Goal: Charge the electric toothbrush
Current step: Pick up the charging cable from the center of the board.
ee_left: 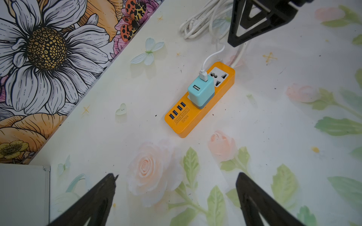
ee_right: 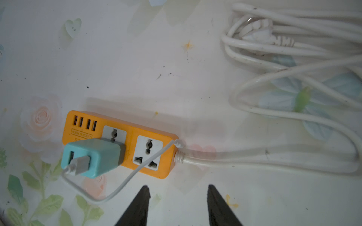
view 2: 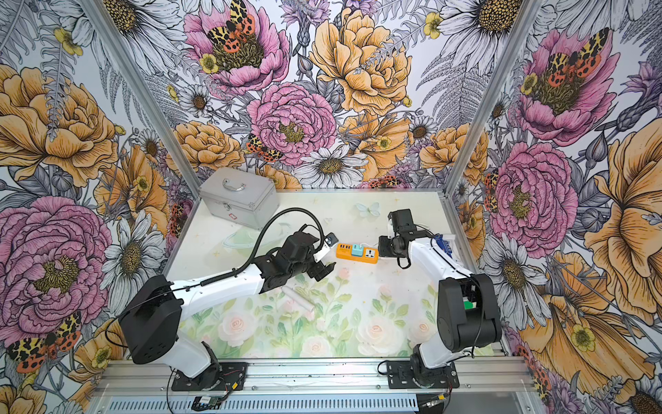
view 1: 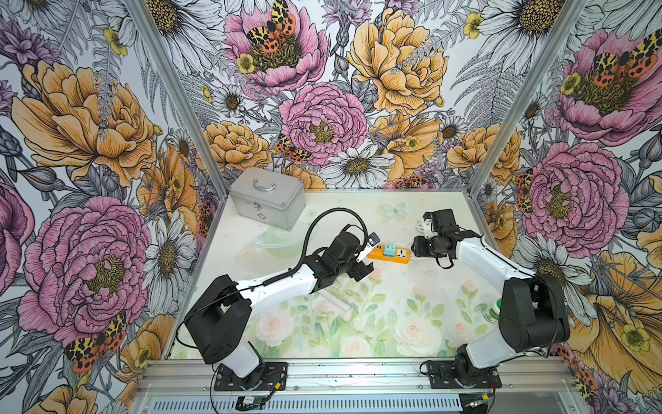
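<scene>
The electric toothbrush [view 1: 335, 300] [view 2: 299, 300], a slim white cylinder, lies flat on the flowered table just in front of my left forearm; neither wrist view shows it. The orange power strip [view 1: 390, 255] [ee_left: 197, 117] [ee_right: 129, 137] lies behind it, with a teal plug adapter [view 1: 388, 250] [ee_left: 200, 91] [ee_right: 94, 156] plugged in. The adapter's thin white cable [ee_right: 125, 180] loops to the strip's far end. My left gripper [view 1: 361, 269] [ee_left: 176, 176] hovers open beside the strip's USB end, holding nothing. My right gripper [view 1: 415, 248] [ee_right: 178, 186] stands open at the strip's cord end, also holding nothing.
A silver metal case [view 1: 267, 202] sits at the back left, with a translucent green dish [view 1: 277, 243] in front of it. The strip's thick white cord [ee_right: 293, 58] [ee_left: 195, 25] lies coiled behind the right gripper. A green-and-white bottle [view 1: 492, 312] stands by the right arm's elbow.
</scene>
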### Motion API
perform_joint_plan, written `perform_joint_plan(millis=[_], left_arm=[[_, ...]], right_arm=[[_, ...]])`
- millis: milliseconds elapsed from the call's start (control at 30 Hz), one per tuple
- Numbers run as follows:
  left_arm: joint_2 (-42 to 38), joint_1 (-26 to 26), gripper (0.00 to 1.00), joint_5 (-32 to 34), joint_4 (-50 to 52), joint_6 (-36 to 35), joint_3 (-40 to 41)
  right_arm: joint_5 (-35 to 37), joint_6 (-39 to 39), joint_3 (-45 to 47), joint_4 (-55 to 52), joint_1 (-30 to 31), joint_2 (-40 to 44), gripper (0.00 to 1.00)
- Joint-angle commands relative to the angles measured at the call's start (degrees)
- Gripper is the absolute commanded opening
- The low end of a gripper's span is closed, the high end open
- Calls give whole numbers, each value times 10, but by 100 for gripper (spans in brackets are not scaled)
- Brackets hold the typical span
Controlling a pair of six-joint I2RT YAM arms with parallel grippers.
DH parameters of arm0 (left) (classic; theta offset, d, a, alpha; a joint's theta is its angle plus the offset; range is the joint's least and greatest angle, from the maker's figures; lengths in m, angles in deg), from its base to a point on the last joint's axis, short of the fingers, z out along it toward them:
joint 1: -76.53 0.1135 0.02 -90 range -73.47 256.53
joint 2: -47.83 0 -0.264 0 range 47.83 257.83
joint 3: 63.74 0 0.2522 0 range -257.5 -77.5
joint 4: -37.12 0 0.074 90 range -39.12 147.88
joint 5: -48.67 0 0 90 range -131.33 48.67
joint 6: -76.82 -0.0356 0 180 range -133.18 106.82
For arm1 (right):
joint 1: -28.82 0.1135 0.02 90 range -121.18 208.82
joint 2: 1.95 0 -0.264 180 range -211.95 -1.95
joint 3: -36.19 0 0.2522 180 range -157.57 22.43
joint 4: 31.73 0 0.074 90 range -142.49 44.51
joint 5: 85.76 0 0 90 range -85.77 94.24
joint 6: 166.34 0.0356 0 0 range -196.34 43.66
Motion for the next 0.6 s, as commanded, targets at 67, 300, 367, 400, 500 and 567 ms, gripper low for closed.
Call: perform_joint_plan(millis=[67,300,367,400,500,567], left_arm=[[-31,6,96,-13,-29,8,11],[-37,5,96,-13,-37,9,15],[-38,6,96,-13,-38,9,16],[-38,6,96,-12,-39,9,16],[-39,6,96,-13,-39,10,18],[-40,6,96,-13,-39,11,18]], right_arm=[[-8,-30,24,52,7,-13,50],[-7,-30,28,131,10,-39,50],[0,-30,18,133,10,-46,50],[5,-29,11,133,10,-52,50],[10,-27,-6,129,8,-69,50],[11,-21,-12,129,7,-74,48]])
